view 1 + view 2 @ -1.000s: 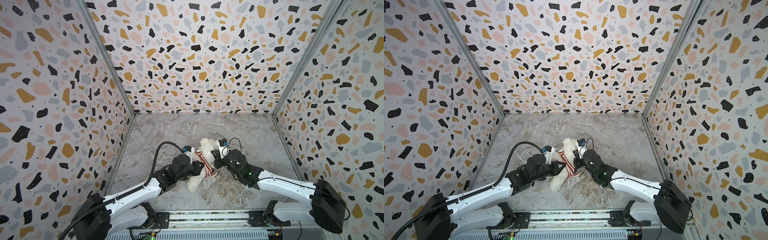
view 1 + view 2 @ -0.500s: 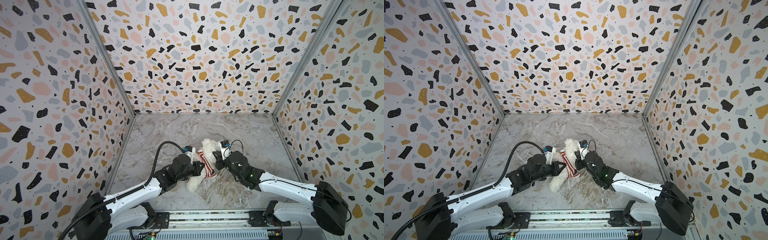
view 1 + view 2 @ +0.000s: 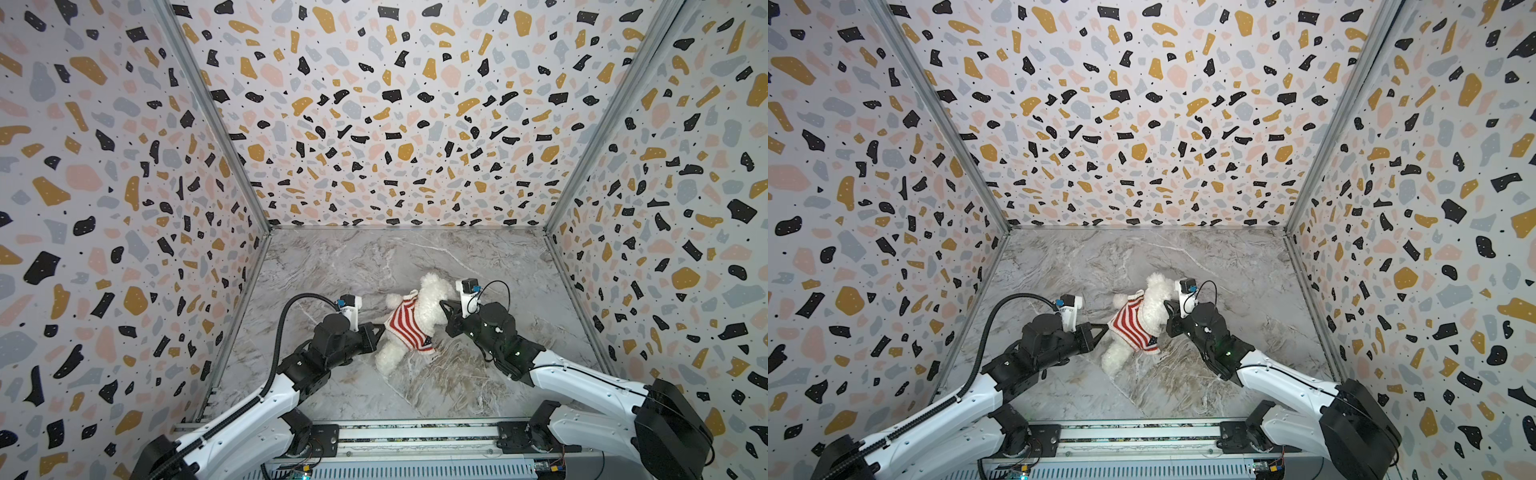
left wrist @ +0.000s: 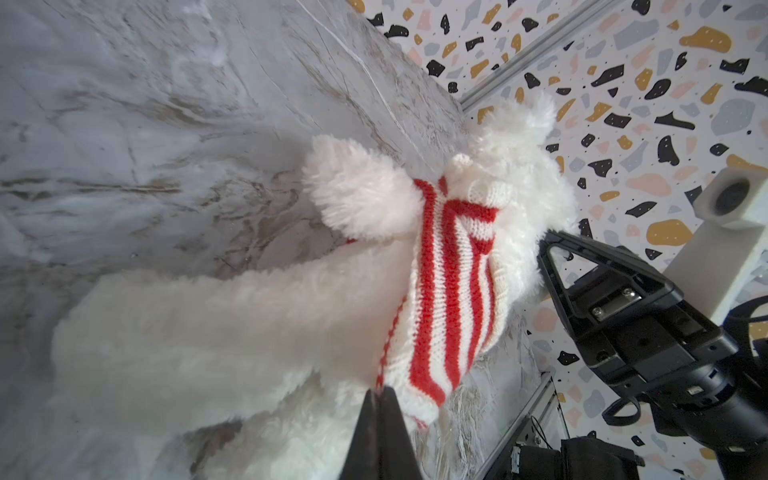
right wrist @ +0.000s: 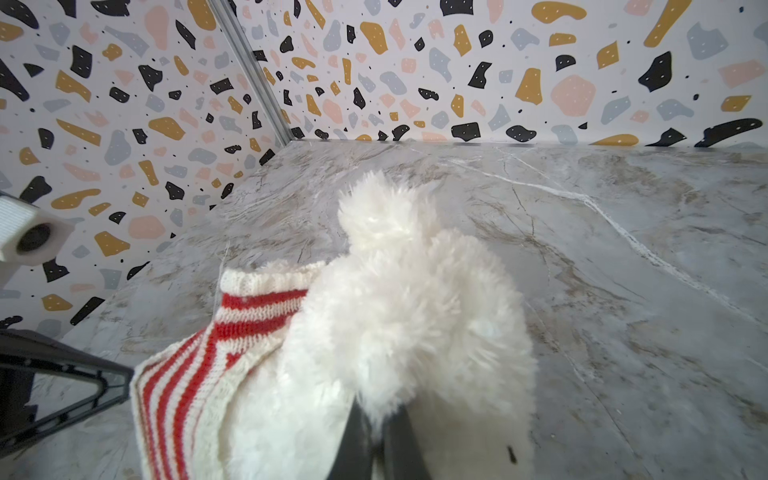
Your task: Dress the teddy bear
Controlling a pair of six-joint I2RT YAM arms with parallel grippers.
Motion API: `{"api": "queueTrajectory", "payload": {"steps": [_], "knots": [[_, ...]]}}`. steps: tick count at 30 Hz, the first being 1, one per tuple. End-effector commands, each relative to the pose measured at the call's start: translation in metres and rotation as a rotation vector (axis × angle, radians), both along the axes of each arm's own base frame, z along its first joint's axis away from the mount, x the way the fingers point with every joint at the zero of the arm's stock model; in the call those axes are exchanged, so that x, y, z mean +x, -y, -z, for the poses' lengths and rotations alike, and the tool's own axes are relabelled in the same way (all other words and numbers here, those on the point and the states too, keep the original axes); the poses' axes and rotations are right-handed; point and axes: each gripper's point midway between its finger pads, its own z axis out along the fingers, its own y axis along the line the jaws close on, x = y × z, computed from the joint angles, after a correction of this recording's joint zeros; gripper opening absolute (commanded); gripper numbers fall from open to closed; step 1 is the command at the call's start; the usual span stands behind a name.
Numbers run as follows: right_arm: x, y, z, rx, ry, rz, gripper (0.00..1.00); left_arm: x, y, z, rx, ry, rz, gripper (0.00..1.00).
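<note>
The cream-white teddy bear (image 3: 432, 293) (image 3: 1156, 291) is held up off the marble floor between both arms, with its head toward the back. A red-and-white striped sweater (image 3: 405, 322) (image 3: 1133, 322) covers its torso, and one fluffy arm pokes out of a sleeve. My left gripper (image 3: 380, 328) (image 4: 380, 390) is shut on the sweater (image 4: 449, 291) at its lower hem, beside the bear's legs (image 4: 208, 324). My right gripper (image 3: 442, 305) (image 5: 376, 419) is shut on the fur of the bear's head (image 5: 415, 311), right next to the sweater's collar (image 5: 257, 291).
Terrazzo-patterned walls (image 3: 395, 104) enclose the marble floor (image 3: 374, 257) on three sides. A metal rail (image 3: 415, 432) with the arm bases runs along the front edge. Both arms reach in low from the front, one on each side of the bear.
My left gripper has drawn the sweater hem leftward, so the sweater lies spread further down the bear's body. My right gripper has shifted slightly right with the head.
</note>
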Motion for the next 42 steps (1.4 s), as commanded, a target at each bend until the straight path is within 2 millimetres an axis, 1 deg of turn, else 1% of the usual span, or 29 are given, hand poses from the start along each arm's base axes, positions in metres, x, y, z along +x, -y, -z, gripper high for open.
{"api": "queueTrajectory", "payload": {"steps": [1, 5, 7, 9, 13, 15, 18, 20, 23, 25, 29, 33, 37, 40, 41, 42], "knots": [[0.002, 0.012, -0.027, 0.057, 0.089, 0.035, 0.0, 0.002, -0.018, 0.008, 0.021, -0.004, -0.06, 0.0], [0.0, 0.015, -0.03, 0.05, 0.108, 0.033, 0.0, 0.002, -0.027, 0.014, 0.026, -0.008, -0.103, 0.0], [-0.001, 0.015, -0.03, 0.046, 0.104, 0.03, 0.0, 0.002, -0.028, 0.014, 0.023, 0.0, -0.106, 0.0], [-0.004, 0.013, -0.033, 0.049, 0.12, 0.005, 0.0, 0.003, -0.024, 0.011, 0.001, 0.014, -0.09, 0.0], [-0.014, 0.001, -0.047, 0.059, 0.197, -0.08, 0.0, 0.0, -0.003, -0.005, -0.05, 0.038, 0.021, 0.0], [-0.023, -0.004, -0.057, 0.079, 0.256, -0.143, 0.0, 0.0, 0.004, -0.021, -0.054, 0.066, 0.059, 0.01], [-0.037, -0.01, -0.069, 0.101, 0.334, -0.219, 0.0, 0.004, 0.002, -0.049, -0.036, 0.124, 0.053, 0.29], [-0.048, -0.012, -0.077, 0.114, 0.392, -0.269, 0.0, 0.005, 0.003, -0.06, -0.033, 0.142, 0.062, 0.43], [-0.06, -0.014, -0.087, 0.132, 0.463, -0.322, 0.0, 0.006, 0.01, -0.068, -0.056, 0.136, 0.094, 0.56], [-0.067, -0.015, -0.091, 0.135, 0.494, -0.351, 0.0, 0.006, 0.015, -0.073, -0.085, 0.136, 0.108, 0.6], [-0.074, -0.014, -0.096, 0.148, 0.536, -0.37, 0.0, 0.007, 0.017, -0.079, -0.104, 0.139, 0.113, 0.62], [-0.075, -0.012, -0.098, 0.163, 0.547, -0.367, 0.0, 0.007, 0.014, -0.063, -0.058, 0.097, 0.104, 0.63], [-0.073, -0.013, -0.097, 0.166, 0.541, -0.36, 0.0, 0.001, 0.024, -0.056, -0.153, 0.064, 0.131, 0.63], [-0.073, -0.012, -0.097, 0.17, 0.544, -0.354, 0.0, -0.002, 0.028, -0.045, -0.188, 0.025, 0.136, 0.63], [-0.073, -0.013, -0.097, 0.168, 0.544, -0.354, 0.0, -0.003, 0.029, -0.045, -0.21, 0.024, 0.137, 0.63], [-0.073, -0.014, -0.097, 0.168, 0.544, -0.357, 0.0, -0.003, 0.031, -0.052, -0.242, 0.042, 0.144, 0.61]]}}
